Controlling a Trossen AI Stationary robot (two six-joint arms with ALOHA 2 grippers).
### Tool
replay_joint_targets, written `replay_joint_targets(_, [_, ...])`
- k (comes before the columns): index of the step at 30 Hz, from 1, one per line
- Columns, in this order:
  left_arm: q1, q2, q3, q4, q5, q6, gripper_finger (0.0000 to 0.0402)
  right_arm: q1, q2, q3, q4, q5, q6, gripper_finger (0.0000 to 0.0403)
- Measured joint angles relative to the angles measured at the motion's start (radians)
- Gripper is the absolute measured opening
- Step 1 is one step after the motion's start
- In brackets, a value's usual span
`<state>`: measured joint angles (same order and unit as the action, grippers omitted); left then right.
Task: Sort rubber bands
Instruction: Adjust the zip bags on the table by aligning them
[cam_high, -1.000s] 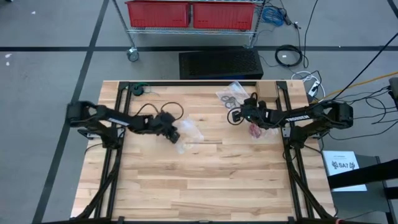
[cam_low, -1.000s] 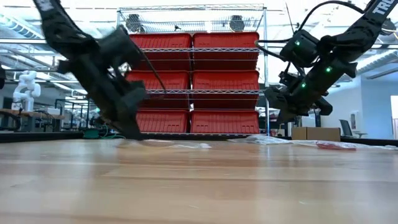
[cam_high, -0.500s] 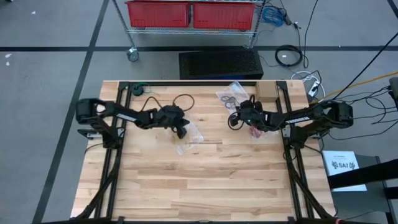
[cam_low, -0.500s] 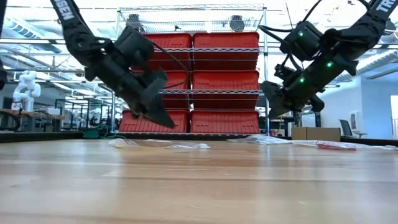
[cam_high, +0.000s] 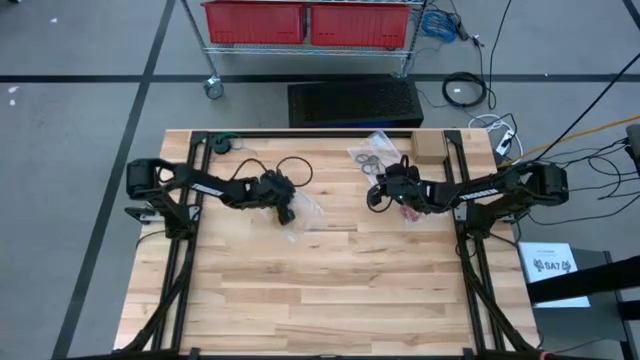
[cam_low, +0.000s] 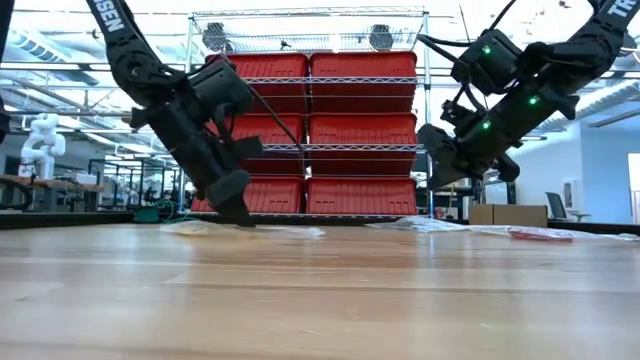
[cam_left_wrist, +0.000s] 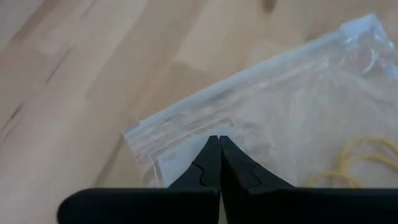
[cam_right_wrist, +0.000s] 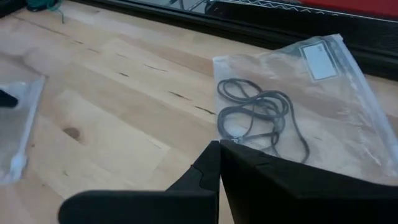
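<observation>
Left gripper (cam_left_wrist: 219, 142), jaws pressed together, tips down on a clear bag (cam_left_wrist: 298, 106) holding yellowish rubber bands (cam_left_wrist: 360, 163) near bench centre. Right gripper (cam_right_wrist: 219, 147), jaws closed and empty, hovers toward two o'clock by the bag of black bands (cam_right_wrist: 261, 115).

Just beyond the closed right tool (cam_right_wrist: 219, 144), black rubber bands (cam_right_wrist: 258, 115) lie inside a clear bag (cam_right_wrist: 323, 106) on the bench (cam_right_wrist: 112, 93).
</observation>
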<state>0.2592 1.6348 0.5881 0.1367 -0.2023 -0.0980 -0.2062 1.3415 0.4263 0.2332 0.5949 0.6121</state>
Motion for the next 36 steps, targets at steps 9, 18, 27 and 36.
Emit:
replay_joint_targets(9, [0.001, -0.158, -0.009, -0.293, -0.194, -0.019, 0.0, 0.0, 0.0, 0.0, -0.019, -0.014, -0.05, 0.0])
replay_joint_targets(18, [0.0, -0.246, -0.008, -0.139, 0.017, -0.02, 0.0, 0.019, 0.0, 0.0, 0.013, -0.13, -0.101, 0.0])
replay_joint_targets(27, [0.0, -0.158, -0.007, -0.022, 0.099, 0.009, 0.0, -0.005, 0.0, 0.0, 0.038, -0.198, -0.064, 0.0001])
replay_joint_targets(36, [0.014, -0.015, 0.004, 0.084, 0.13, 0.057, 0.0, -0.121, 0.0, 0.0, 0.028, -0.153, -0.058, 0.0001])
